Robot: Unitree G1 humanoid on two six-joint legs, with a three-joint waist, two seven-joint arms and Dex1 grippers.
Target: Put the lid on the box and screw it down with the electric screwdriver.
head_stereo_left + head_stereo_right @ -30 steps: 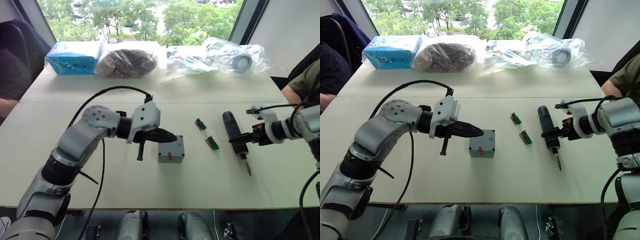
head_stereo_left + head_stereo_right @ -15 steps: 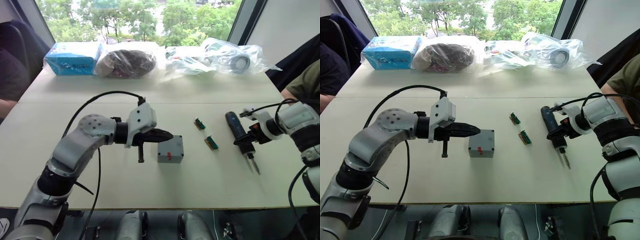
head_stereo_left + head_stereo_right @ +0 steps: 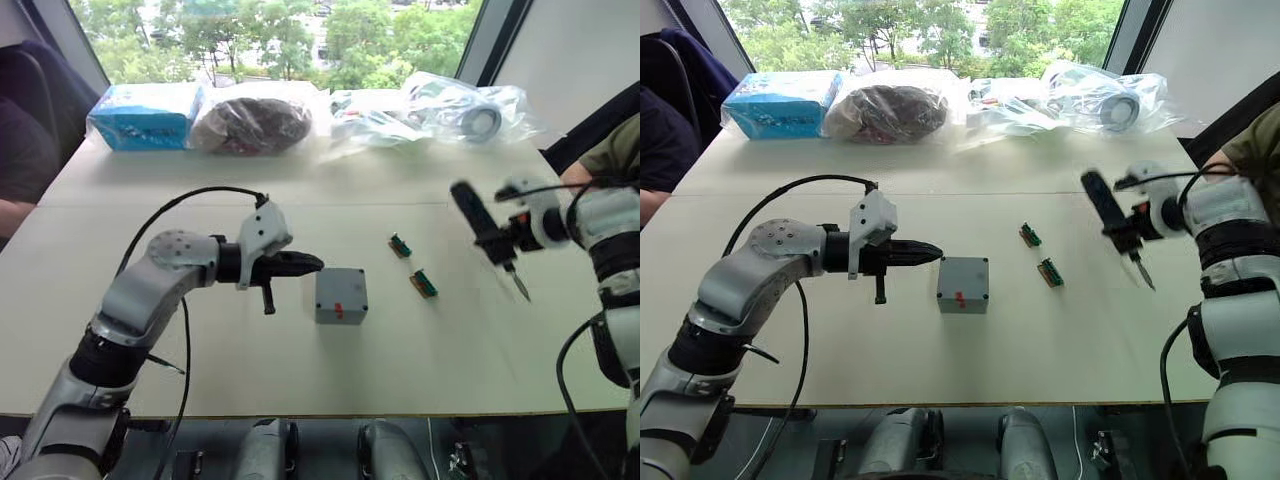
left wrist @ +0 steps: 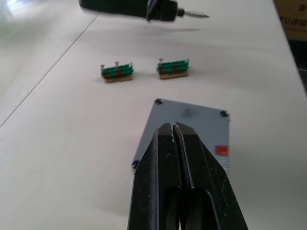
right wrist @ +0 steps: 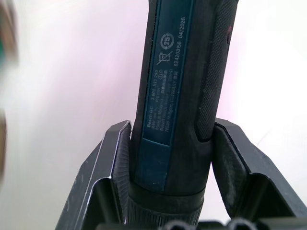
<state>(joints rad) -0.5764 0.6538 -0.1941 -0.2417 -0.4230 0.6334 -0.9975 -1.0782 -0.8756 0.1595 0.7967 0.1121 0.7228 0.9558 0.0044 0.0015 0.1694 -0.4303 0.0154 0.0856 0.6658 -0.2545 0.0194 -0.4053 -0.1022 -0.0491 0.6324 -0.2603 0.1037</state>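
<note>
The small grey square metal-looking box (image 3: 341,295) sits on the pale table (image 3: 300,370) with its flat grey lid (image 4: 189,125) already on top; screw heads show at the lid's corners, though I cannot tell whether any is driven home. So the lid step looks done and the screwing is left. The left gripper (image 3: 312,263) hovers just beside the box, its 2 black fingers (image 4: 165,158) pressed together on nothing. To the box's right, past 2 small green terminal blocks (image 3: 423,285), the right gripper (image 5: 170,158) clamps the black pen-shaped electric screwdriver (image 3: 487,235), held above the table, bit slanting downward, well apart from the box.
</note>
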